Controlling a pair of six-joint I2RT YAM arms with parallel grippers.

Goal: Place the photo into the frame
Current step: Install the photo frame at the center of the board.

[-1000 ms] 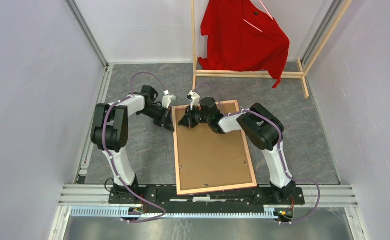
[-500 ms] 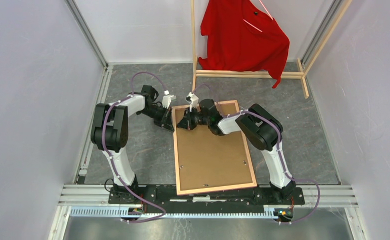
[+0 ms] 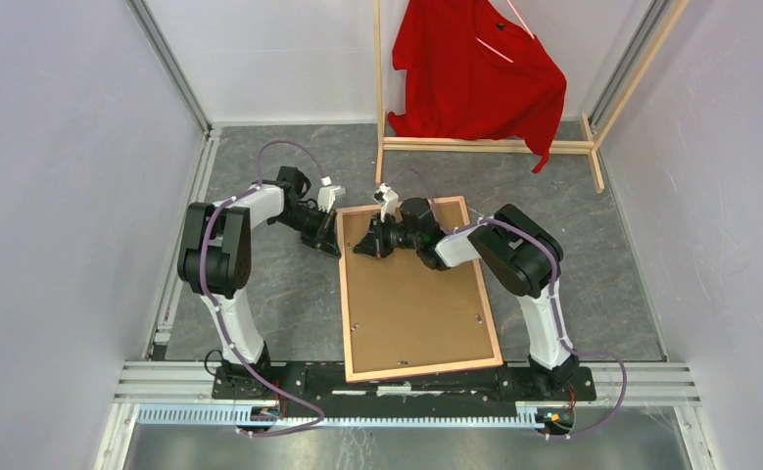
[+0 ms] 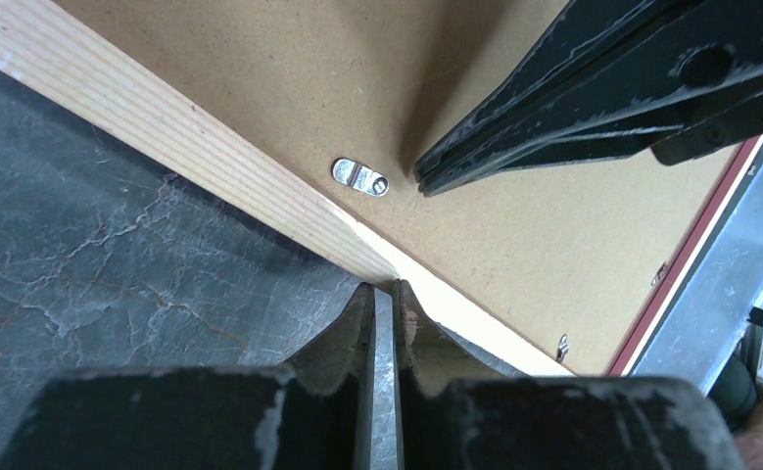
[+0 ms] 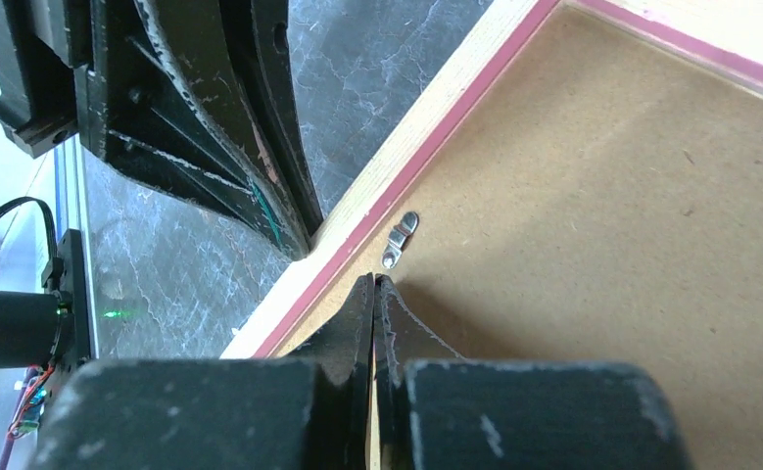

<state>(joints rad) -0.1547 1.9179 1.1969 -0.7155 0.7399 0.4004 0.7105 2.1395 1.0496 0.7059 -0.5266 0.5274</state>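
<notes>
The frame [image 3: 343,294] lies face down on the grey table, its light wood back up and a pink line along its inner rim [image 5: 426,132]. A brown backing board [image 3: 416,304] fills it. The photo is hidden. My left gripper [image 4: 385,287] is shut, its tips against the outer side of the frame's left rail [image 4: 162,122] near the far corner. My right gripper [image 5: 374,279] is shut, its tips resting on the backing board [image 5: 602,225] just short of a small metal turn clip [image 5: 402,238]. That clip [image 4: 359,177] also shows in the left wrist view beside the right fingers [image 4: 573,108].
A tall wooden clothes rack [image 3: 485,145] with a red shirt [image 3: 480,73] stands at the back. Pale walls close in left and right. Aluminium rails [image 3: 406,377] run along the near edge by the arm bases. More metal clips sit on the board's near end [image 3: 355,329].
My right gripper has drawn back a little at the board's far end. The left arm and the frame have stayed put.
</notes>
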